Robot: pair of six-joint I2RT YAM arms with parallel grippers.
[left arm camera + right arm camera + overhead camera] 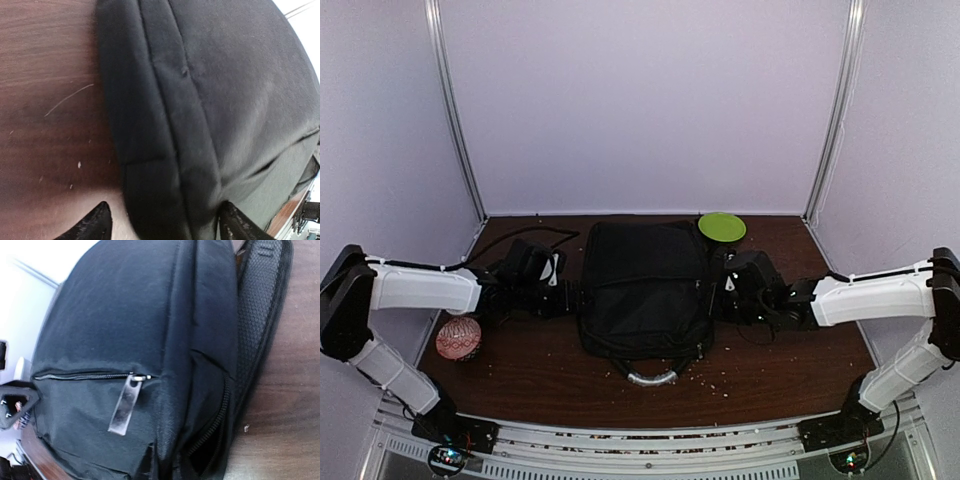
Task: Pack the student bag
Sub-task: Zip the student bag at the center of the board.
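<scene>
Top: student bag [642, 290], black fabric, flat rectangle with a grey curved handle [652, 377], lies between both tools. Arms stretched low and inward. Left gripper [570, 290] is at one side edge, right gripper [720, 285] at the other.

Left wrist: I see fingertips [95, 222] well apart, straddling the bag's padded seam over the wood-grain table [45, 100].

Right wrist: smooth weave, zipper with flat silver pull [125, 405], and mesh strap [260, 315] ahead. Own fingers are barely visible, so I can't tell the jaw state.
</scene>
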